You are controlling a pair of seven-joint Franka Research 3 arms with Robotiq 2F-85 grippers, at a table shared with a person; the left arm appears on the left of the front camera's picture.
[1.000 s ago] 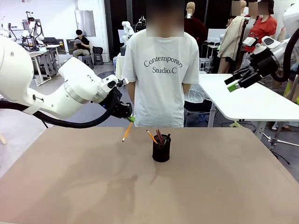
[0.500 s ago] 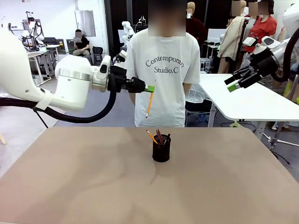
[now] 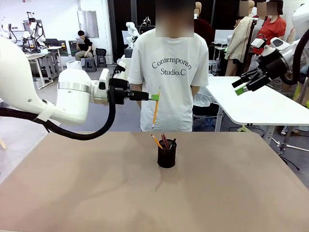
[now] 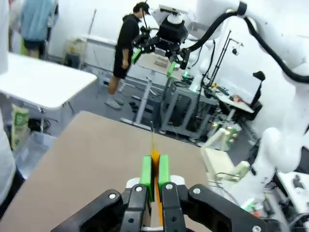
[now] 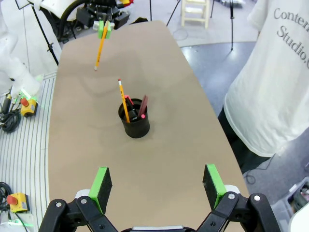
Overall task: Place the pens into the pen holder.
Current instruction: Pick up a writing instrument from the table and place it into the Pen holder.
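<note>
In the front view the left end effector (image 3: 155, 97) hangs above the far part of the brown worktop (image 3: 87, 188), pinching the top of a yellow-orange pencil (image 3: 155, 110) that dangles nearly upright, eraser end down, above and a little left of the pen holder (image 3: 167, 155). The holder stands on the worktop near the middle, toward the far edge, with several pens (image 3: 163, 141) leaning in it. A person in a white T-shirt (image 3: 169, 77) stands just behind the far edge, directly behind the pencil. The right end effector (image 3: 243, 86) is raised well off to the right, over a white table (image 3: 260, 104), its fingers apart and holding nothing.

The left wrist view looks along the green pads (image 4: 146, 170), pressed onto the orange pencil shaft (image 4: 154, 162), with bare worktop beyond and the other arm farther off.

In the right wrist view the green pads (image 5: 102, 182) stand wide apart with nothing between them. Beyond them the holder (image 5: 134, 121) sits on the worktop with a pencil and dark pens sticking out, nothing else around it. Farther off, the gripped pencil (image 5: 100, 50) hangs apart from the holder.
</note>
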